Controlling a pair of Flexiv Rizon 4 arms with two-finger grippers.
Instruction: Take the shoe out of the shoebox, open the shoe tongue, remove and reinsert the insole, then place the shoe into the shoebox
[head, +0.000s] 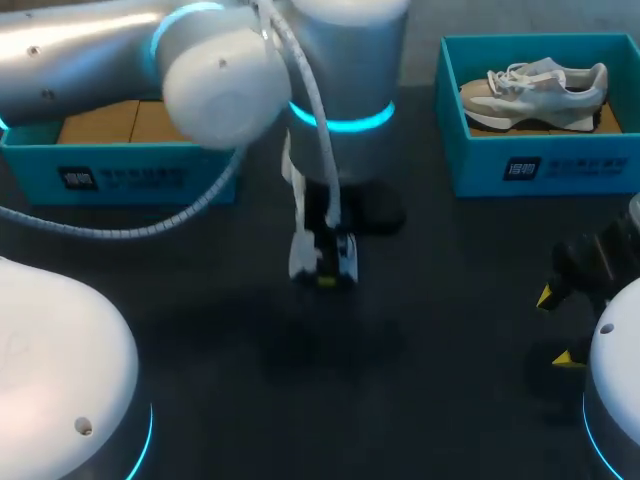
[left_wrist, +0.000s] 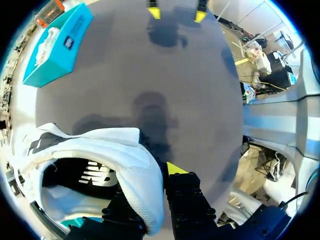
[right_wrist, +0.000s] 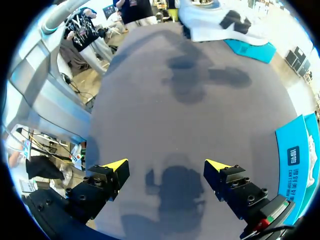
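My left gripper (head: 325, 272) hangs over the middle of the table, shut on the collar of a white shoe (left_wrist: 115, 155) with a black logo. The collar's rim sits between its fingers (left_wrist: 176, 168) in the left wrist view. From above, my arm hides most of that shoe (head: 299, 250). In the right wrist view the shoe (right_wrist: 220, 20) shows far ahead, above the table. My right gripper (head: 555, 327) stands open and empty low at the table's right side, its fingertips (right_wrist: 116, 165) wide apart. A second, grey-white shoe (head: 535, 88) lies in the teal shoebox (head: 540, 165) at the back right.
Another teal shoebox (head: 120, 172) with a brown cardboard floor stands at the back left, partly under my left arm. Dark table surface (head: 400, 380) lies between the two grippers.
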